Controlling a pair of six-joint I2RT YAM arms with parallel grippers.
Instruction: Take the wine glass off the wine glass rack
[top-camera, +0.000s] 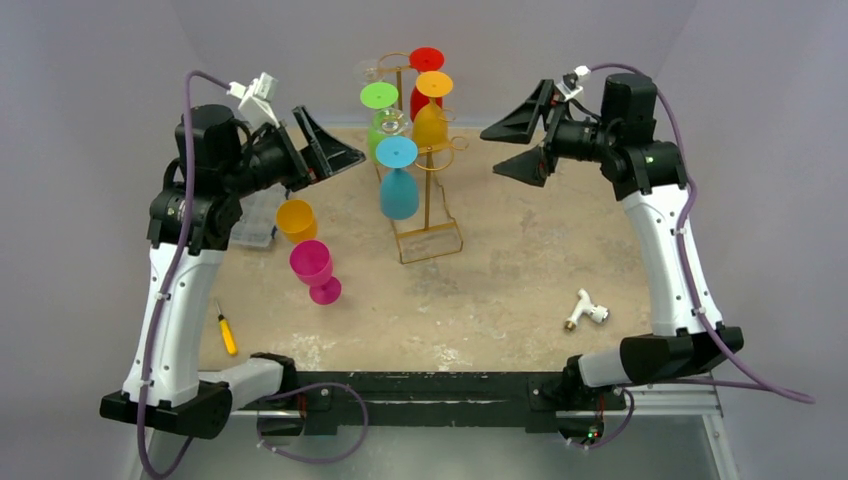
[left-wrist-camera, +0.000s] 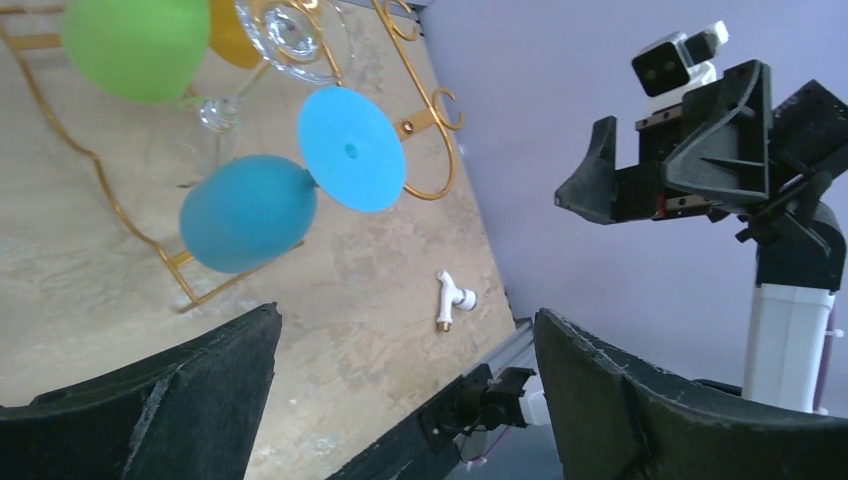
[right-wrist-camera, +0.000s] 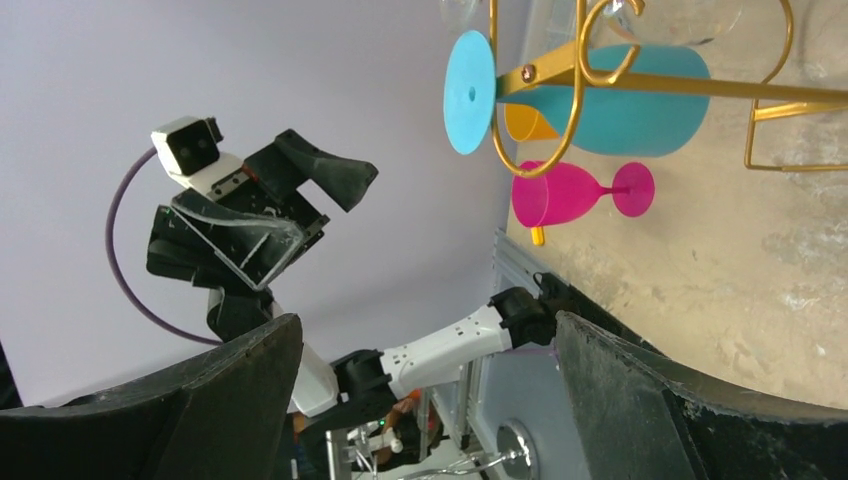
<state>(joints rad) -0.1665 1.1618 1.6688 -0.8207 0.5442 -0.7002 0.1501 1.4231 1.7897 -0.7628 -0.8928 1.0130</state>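
The gold wire wine glass rack (top-camera: 428, 200) stands at the back middle of the table. Several glasses hang upside down on it: blue (top-camera: 398, 190) lowest in front, green (top-camera: 385, 120), yellow (top-camera: 431, 118), red (top-camera: 426, 65) and a clear one (top-camera: 370, 72). My left gripper (top-camera: 335, 158) is open and empty, raised left of the rack. My right gripper (top-camera: 492, 150) is open and empty, raised right of it. The left wrist view shows the blue glass (left-wrist-camera: 248, 212) beyond the open gripper (left-wrist-camera: 407, 315). The right wrist view shows the blue glass (right-wrist-camera: 620, 100) on the rack (right-wrist-camera: 640, 85) above the open gripper (right-wrist-camera: 428, 320).
A pink wine glass (top-camera: 315, 270) and an orange cup (top-camera: 296, 219) stand on the table left of the rack. A clear plastic box (top-camera: 255, 222) sits under the left arm. A yellow screwdriver (top-camera: 228, 332) lies front left, a white pipe fitting (top-camera: 585, 312) front right.
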